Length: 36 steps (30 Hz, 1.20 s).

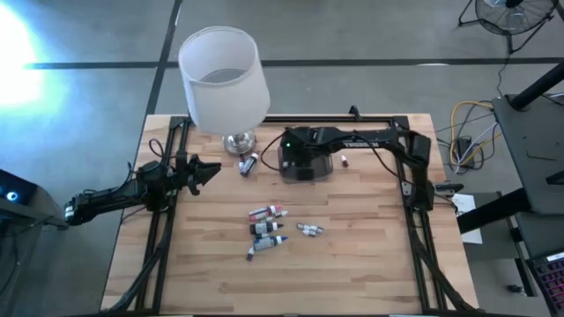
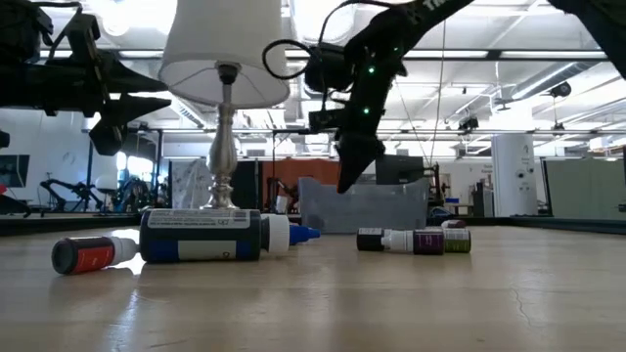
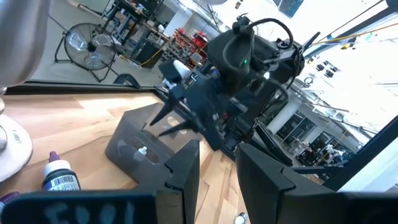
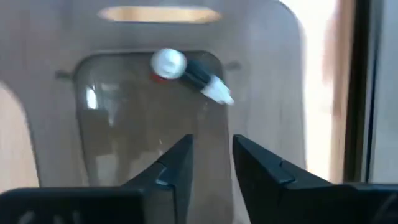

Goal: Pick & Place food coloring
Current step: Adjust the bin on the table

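Wooden desk [image 1: 370,255], seen from above: the right end effector [image 1: 291,151] hangs over the box [image 1: 304,165], fingers slightly spread, empty; a bottle [image 4: 186,71] lies inside. Most remaining bottles [image 1: 267,229] lie at its 6 to 7 o'clock, axes mostly 3-to-9. Left end effector [image 1: 211,169] waits nearer them, narrowly parted.

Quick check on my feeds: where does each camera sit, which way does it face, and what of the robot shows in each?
High: above the table, looking straight down; both arms, lamp, grey box, loose food coloring bottles.
Low: at tabletop height, looking level across; bottles in front, right tool above the box.
Left wrist: on the left arm, facing the right arm and box; own fingers show.
Right wrist: looking down into the box at a bottle; own fingers apart.
Shared: every view shows the box.
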### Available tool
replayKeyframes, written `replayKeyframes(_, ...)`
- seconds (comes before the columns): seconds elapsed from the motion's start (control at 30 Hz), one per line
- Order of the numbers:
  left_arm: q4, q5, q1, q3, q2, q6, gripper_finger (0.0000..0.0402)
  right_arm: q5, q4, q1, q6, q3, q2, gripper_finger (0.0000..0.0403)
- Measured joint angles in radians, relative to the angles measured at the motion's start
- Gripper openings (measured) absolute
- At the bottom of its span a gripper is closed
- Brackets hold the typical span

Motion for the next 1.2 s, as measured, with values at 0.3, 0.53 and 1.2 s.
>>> replayKeyframes(0.3,0.000,0.000,0.000,0.000,0.000,0.000,0.0085,0.021,-0.022,-0.017,-0.333,0.136,0.111,0.0176)
replayKeyframes(0.53,0.000,0.000,0.000,0.000,0.000,0.000,0.0085,-0.104,-0.139,-0.060,-0.358,0.253,0.171,0.0172)
replayKeyframes(1.2,0.000,0.000,0.000,0.000,0.000,0.000,0.0085,-0.131,-0.164,-0.028,-0.327,0.241,0.192,0.0160)
